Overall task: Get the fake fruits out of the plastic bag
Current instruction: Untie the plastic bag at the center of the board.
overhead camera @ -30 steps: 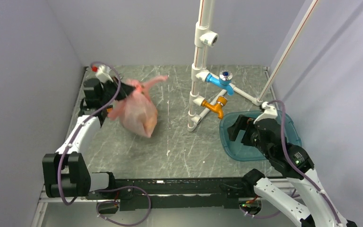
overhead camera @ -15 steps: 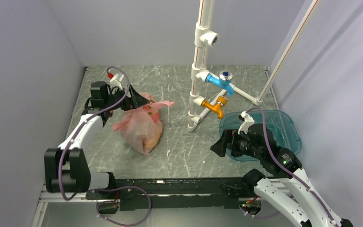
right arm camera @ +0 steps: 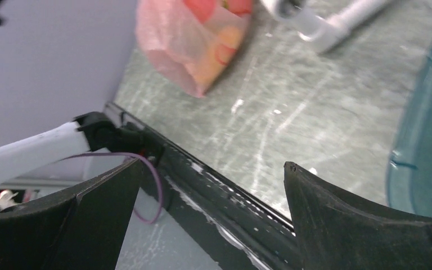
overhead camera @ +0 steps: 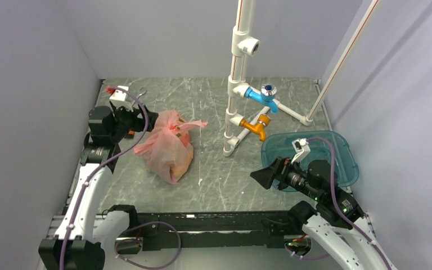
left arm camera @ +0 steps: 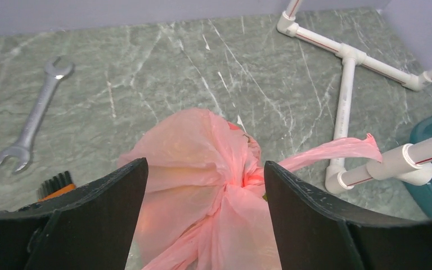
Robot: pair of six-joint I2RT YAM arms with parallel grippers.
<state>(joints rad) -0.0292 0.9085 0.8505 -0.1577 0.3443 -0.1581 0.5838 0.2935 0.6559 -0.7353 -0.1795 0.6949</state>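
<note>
I am watching my left arm reaching up along the left side of the table, bent at the elbow. The left claw is pointing right at the plastic bag. Its two fingers are standing wide apart and gripping nothing, and the bunched top of the bag is sitting just in front of the gap. The bag is resting on the table, left of the white pipe frame, with one handle sticking out to the right. The fake fruits are inside it. I am only seeing them as orange and red blobs through the pink skin, so I cannot tell which is which. A wrench is lying behind the bag, and a brush is half hidden by my left finger. My right arm is lying low, with the right claw pointing left just beside the teal tub. Its fingers are wide apart and empty. Half a second ago the left claw was up against the bag's neck; now it is sitting further left. The bag is in the same spot. A second ago the right claw was over the tub.
</note>
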